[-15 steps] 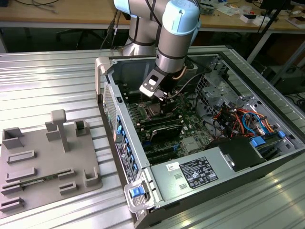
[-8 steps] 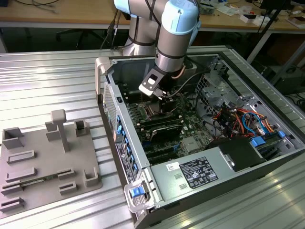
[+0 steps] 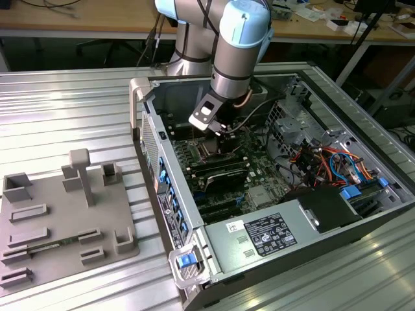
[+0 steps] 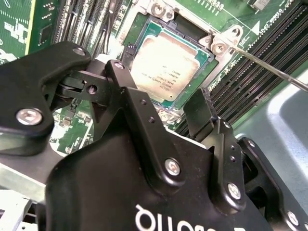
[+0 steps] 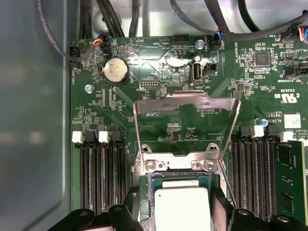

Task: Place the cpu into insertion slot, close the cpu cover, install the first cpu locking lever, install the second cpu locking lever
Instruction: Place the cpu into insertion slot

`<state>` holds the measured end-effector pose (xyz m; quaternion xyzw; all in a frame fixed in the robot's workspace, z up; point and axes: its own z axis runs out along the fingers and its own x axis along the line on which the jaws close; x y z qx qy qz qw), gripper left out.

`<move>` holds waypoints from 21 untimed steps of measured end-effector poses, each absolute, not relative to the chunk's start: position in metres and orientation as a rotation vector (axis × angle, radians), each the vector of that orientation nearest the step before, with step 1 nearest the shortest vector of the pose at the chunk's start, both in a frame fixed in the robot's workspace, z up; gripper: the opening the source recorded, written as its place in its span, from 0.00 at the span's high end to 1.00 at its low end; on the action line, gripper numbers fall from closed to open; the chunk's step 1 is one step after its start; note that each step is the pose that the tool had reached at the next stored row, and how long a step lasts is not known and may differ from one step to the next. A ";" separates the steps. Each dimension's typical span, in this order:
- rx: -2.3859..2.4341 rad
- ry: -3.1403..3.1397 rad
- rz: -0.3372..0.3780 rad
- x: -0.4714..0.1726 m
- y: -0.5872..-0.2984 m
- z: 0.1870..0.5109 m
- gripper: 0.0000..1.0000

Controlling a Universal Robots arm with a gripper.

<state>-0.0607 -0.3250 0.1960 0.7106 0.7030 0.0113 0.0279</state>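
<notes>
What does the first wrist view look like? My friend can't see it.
A silver cpu sits in the insertion slot of a green circuit board, between the black fingers of the open gripper. The cpu cover is flipped open beyond it, and black memory slots run along both sides.
</notes>
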 end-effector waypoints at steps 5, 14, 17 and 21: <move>2.142 2.222 0.037 -0.063 -0.326 0.198 0.32; 2.119 2.244 0.037 -0.069 -0.327 0.198 0.33; 2.118 2.243 0.036 -0.069 -0.327 0.198 0.41; 2.113 2.241 0.027 -0.068 -0.329 0.198 0.41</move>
